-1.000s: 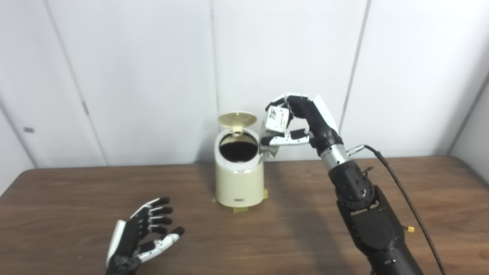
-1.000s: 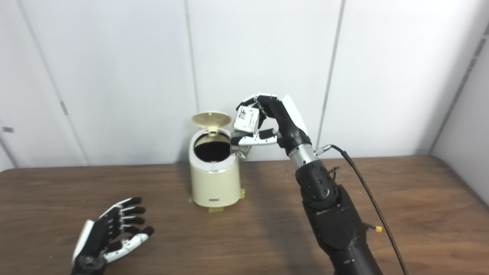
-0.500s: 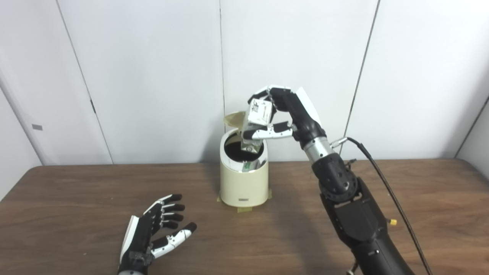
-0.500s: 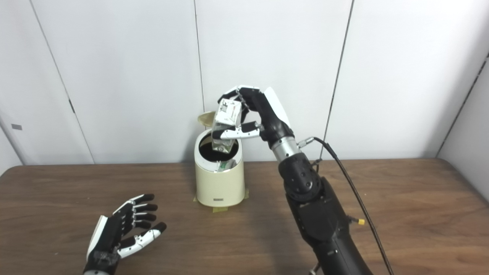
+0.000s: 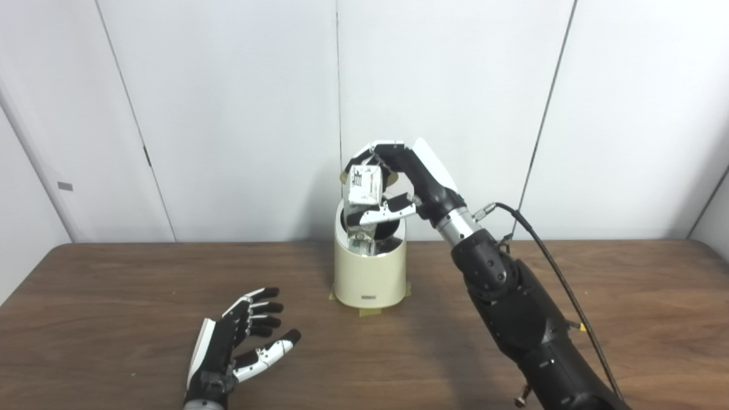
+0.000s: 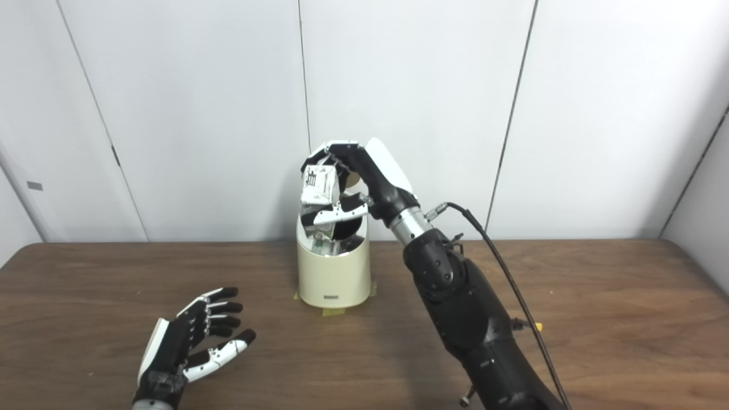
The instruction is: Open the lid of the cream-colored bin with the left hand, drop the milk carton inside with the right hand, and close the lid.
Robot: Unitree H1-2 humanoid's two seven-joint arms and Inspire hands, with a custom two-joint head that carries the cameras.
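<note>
The cream-colored bin (image 5: 370, 279) stands at the back middle of the brown table (image 5: 114, 296), taped down at its base. Its round lid (image 5: 345, 175) is raised behind the opening and mostly hidden by my right hand. The white milk carton (image 5: 363, 191) hangs upright directly over the bin's dark opening, its lower end at about rim height. My right hand (image 5: 398, 182) is shut on the carton, thumb under and fingers over it. My left hand (image 5: 239, 341) hovers open above the table, front left of the bin, holding nothing.
White wall panels (image 5: 228, 114) stand close behind the bin. A black cable (image 5: 547, 256) runs along my right forearm. Yellow tape tabs (image 5: 367, 310) show under the bin's base.
My right hand has carried the carton leftward from beside the bin to above its opening. The camera has shifted, so the whole scene sits differently. The left hand stays put.
</note>
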